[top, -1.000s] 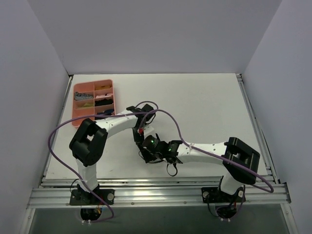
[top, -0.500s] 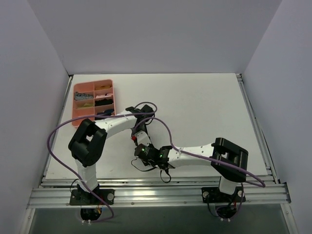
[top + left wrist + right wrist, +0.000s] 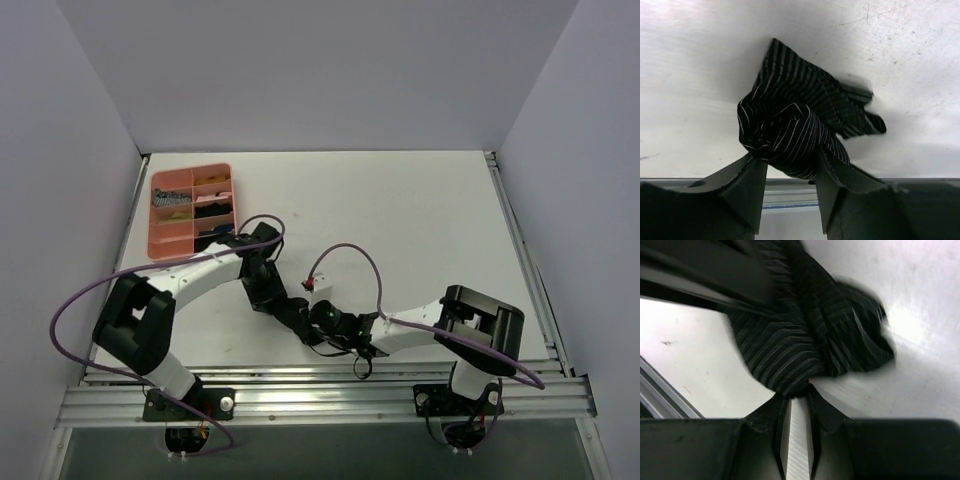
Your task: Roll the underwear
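Two claws meet low in the overhead frame, just left of centre, close to the near edge of the desk (image 3: 430,220). The underwear (image 3: 800,120) is bunched between them, partly hidden from above by the black wrist hardware. In its own camera the left claw (image 3: 790,167) is opening around a thick, twisted wad of the pinstriped black fabric at the bottom of the frame, and the rest fans up and to the right, lying on the white surface. The right claw (image 3: 796,402) is drawn almost together, with only a thin bright slit between its fingers, and it appears to nip the lowest fold of the same cloth. The left claw's dark body crowds the upper left of that view. No reddish band shows. The garment looks light, limp and thin. It will probably crumple rather than hold a crease, and a roll will likely loosen unless kept tight, so a flat edge or the waistband looks a better hold than the wad. Farther back, at the upper left of the overhead frame, sits the pink divided tray (image 3: 152,225), well apart.
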